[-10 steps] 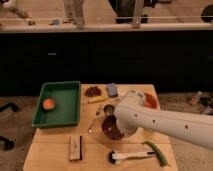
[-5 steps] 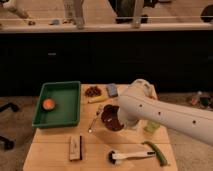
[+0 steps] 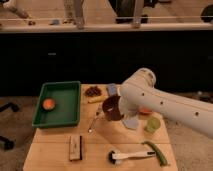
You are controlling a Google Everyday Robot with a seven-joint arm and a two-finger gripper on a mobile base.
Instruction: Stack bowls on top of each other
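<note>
A dark maroon-brown bowl (image 3: 112,108) is held tilted above the middle of the wooden table (image 3: 50,152). My gripper (image 3: 121,106) is at the bowl's right rim, shut on it, and the white arm (image 3: 165,107) coming in from the right largely hides it. The orange-red bowl (image 3: 145,111) shows only as a sliver just right of the arm's wrist; the arm covers most of it.
A green tray (image 3: 60,117) with an orange fruit (image 3: 48,104) stands at the left. A spoon (image 3: 94,121), a dark block (image 3: 76,148), a white-handled brush (image 3: 129,156), a green pod (image 3: 156,153), a pale green cup (image 3: 152,124) and a grey-blue cloth (image 3: 131,121) lie around.
The maroon bowl has risen from the table and moved toward the back, now tilted. The arm has swung up and back with it, covering more of the orange-red bowl.
</note>
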